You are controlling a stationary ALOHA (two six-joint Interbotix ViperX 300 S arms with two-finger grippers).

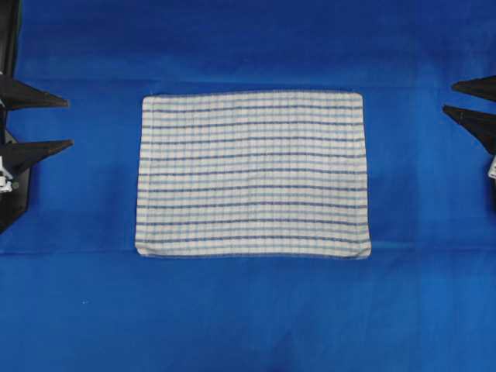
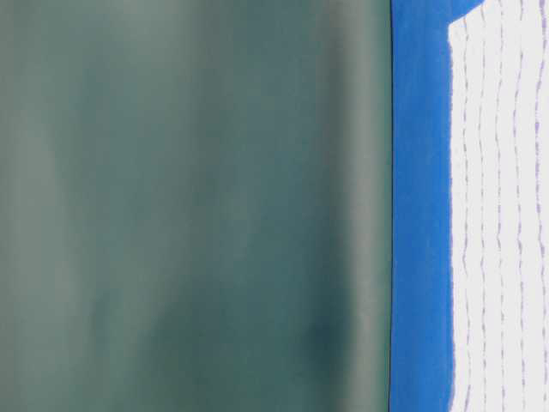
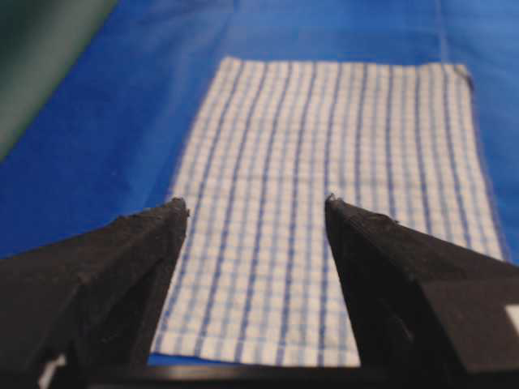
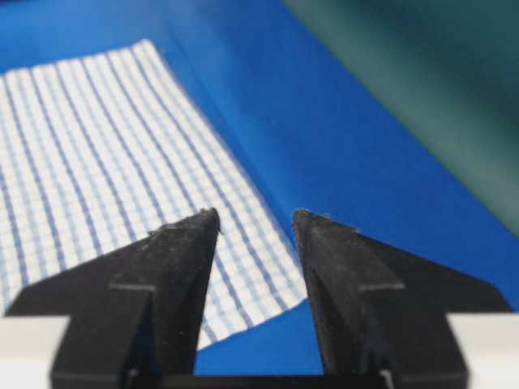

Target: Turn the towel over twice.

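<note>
The striped towel [image 1: 253, 175] lies flat at the centre of the blue counter [image 1: 248, 318]. Both grippers, left [image 1: 70, 122] and right [image 1: 447, 96], sit well apart from it, fingers spread and empty. Pinch two corners of one edge evenly, so the cloth flips without bunching.

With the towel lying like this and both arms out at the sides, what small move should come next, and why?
Probably bring both grippers inward and down toward the towel's short edges. It lies flat and spread on the blue table covering, and the left gripper and right gripper sit apart from it with jaws open and nothing between them, so no flip can begin until an edge is pinched.
</note>
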